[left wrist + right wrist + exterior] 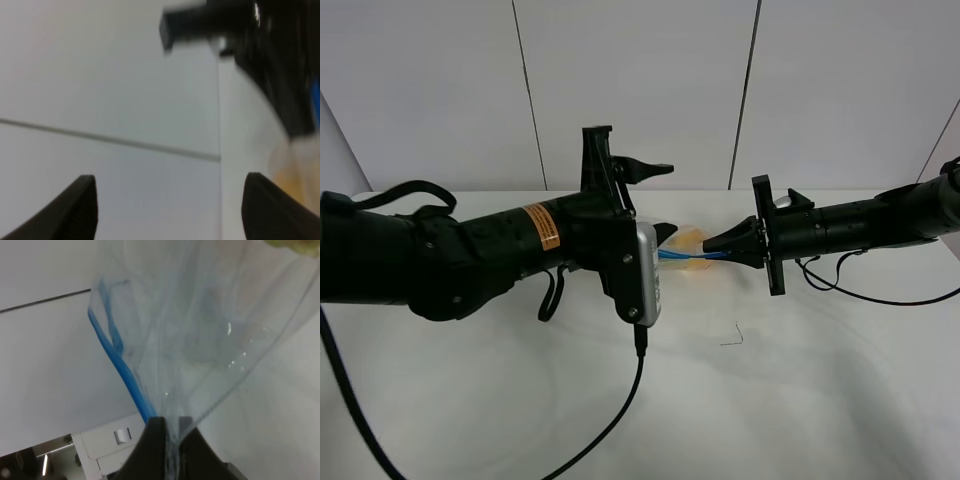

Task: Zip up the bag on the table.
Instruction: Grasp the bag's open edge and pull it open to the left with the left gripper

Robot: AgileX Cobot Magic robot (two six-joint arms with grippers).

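Note:
The bag (688, 243) is clear plastic with a blue zipper strip (682, 256) and orange-yellow contents, and sits between the two grippers above the white table (820, 390). My right gripper (710, 244) is shut on the bag's edge at the zipper. In the right wrist view the gripper (170, 432) pinches the clear film (215, 340), and the blue strip (120, 365) runs away from the fingertips. My left gripper (670, 200) is open near the bag's zipper, close to my right gripper. The left wrist view shows its gripper (170, 205) empty, with a blurred bag corner (295, 170) to one side.
The left arm's black cable (620, 410) hangs down to the table front. A small dark mark (732, 338) lies on the tabletop under the bag. White wall panels (640, 80) stand behind the table.

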